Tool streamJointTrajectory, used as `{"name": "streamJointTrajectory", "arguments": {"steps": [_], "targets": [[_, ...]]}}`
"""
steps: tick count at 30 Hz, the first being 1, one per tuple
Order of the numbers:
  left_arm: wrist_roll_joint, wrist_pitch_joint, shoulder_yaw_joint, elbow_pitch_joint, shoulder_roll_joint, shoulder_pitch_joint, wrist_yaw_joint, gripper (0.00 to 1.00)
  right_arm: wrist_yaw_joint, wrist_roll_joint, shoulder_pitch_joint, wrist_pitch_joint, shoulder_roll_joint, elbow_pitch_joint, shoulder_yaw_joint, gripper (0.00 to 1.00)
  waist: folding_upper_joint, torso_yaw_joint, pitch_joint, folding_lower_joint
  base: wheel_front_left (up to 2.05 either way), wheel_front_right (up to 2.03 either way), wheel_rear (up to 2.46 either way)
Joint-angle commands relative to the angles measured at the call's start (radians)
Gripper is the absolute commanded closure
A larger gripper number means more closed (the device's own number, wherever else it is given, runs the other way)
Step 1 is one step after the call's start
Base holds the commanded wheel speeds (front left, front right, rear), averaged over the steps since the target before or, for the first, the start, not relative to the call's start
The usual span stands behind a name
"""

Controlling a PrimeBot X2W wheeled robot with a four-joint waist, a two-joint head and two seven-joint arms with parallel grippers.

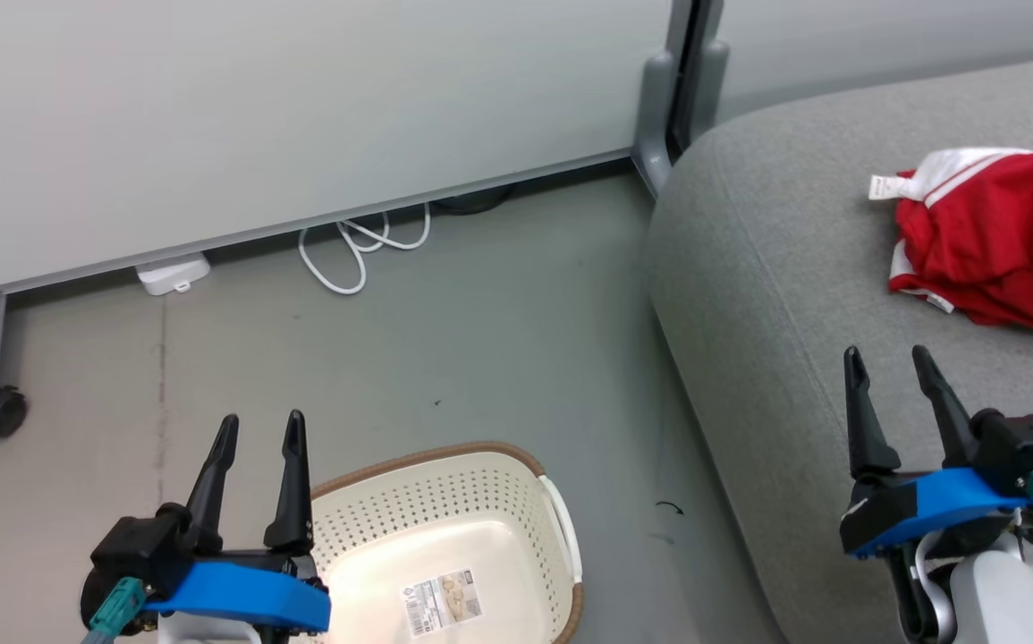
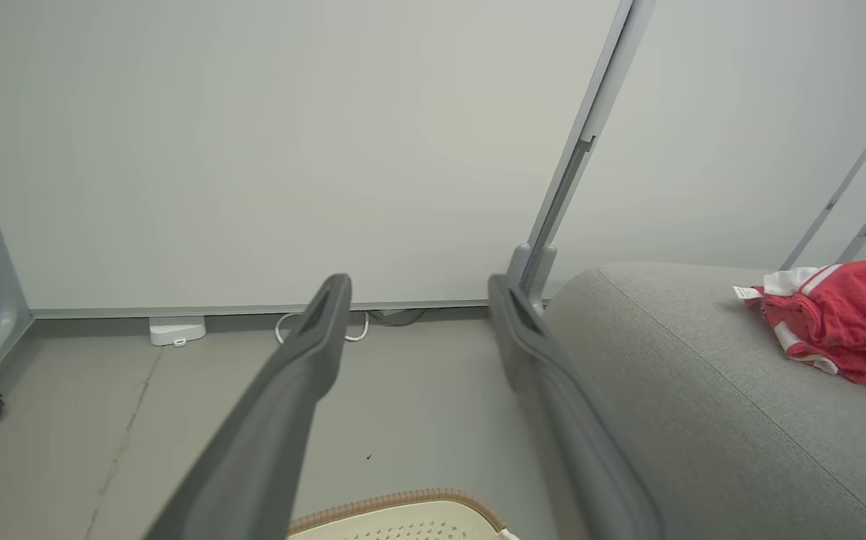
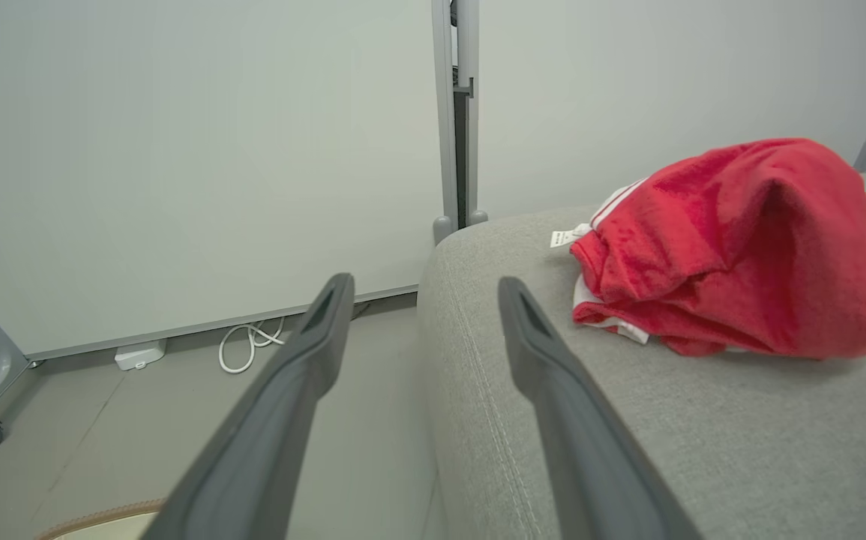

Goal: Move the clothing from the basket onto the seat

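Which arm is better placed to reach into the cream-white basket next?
Left, likely: the open left gripper hangs by the cream-white perforated plastic basket with brown rim; the open right gripper is over the light grey fabric couch.

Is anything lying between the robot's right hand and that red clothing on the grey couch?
Nothing visible. The open right hand hovers at the couch edge, and just bare grey cushion lies between its fingertips and the red clothing.
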Motion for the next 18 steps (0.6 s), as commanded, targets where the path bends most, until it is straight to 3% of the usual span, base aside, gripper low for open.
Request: {"name": "streamJointTrajectory", "arguments": {"steps": [1, 18], "targets": [[0.006, -0.003, 0.011, 0.011, -0.003, 0.005, -0.001, 0.0, 0.0, 0.0, 0.031, 0.003, 0.001, -0.012, 0.009, 0.0, 0.0, 0.027, -0.017, 0.0002, 0.0, 0.0, 0.0], [0.014, -0.003, 0.048, 0.092, -0.015, 0.02, -0.001, 0.0, 0.0, 0.024, 0.097, 0.028, 0.001, -0.069, 0.076, 0.0, 0.0, 0.145, -0.065, 0.0002, 0.0, 0.0, 0.0]]}}
